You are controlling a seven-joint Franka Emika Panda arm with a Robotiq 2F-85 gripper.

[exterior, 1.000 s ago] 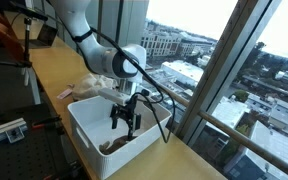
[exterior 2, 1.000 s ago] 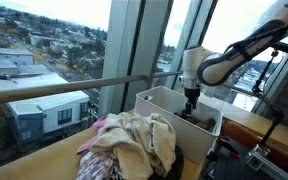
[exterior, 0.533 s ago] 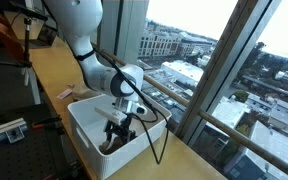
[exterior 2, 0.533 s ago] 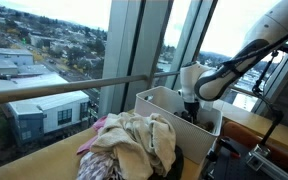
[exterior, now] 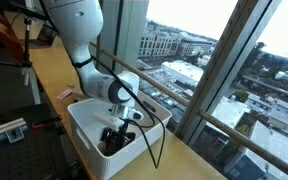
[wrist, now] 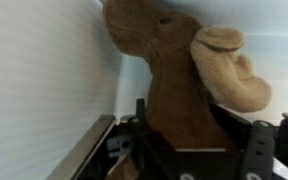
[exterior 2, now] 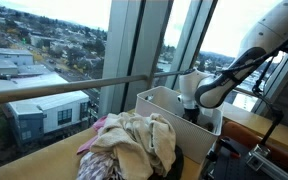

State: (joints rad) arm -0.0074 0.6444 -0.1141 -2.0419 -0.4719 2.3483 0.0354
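My gripper (wrist: 196, 135) is lowered deep into a white bin (exterior: 82, 118), seen in both exterior views. In the wrist view a brown plush toy (wrist: 179, 70) lies on the bin floor, its body filling the space between my two black fingers (wrist: 141, 125) and touching both. The toy's lighter tan limb curls off to the right. The jaws stand partly closed around the toy's body. In an exterior view the gripper (exterior: 115, 138) sits low against the dark toy inside the bin. The bin wall (exterior 2: 159, 100) hides the fingertips in the view across the clothes.
A heap of crumpled clothes (exterior 2: 134, 145) lies on the wooden counter (exterior: 46, 70) beside the bin. Large windows with a metal rail (exterior 2: 74, 88) run right behind it. A black cable (exterior: 156, 135) hangs from the wrist over the bin's edge.
The arm has dropped from above the bin down into it. The jaws have narrowed from wide open and now press around the plush toy.
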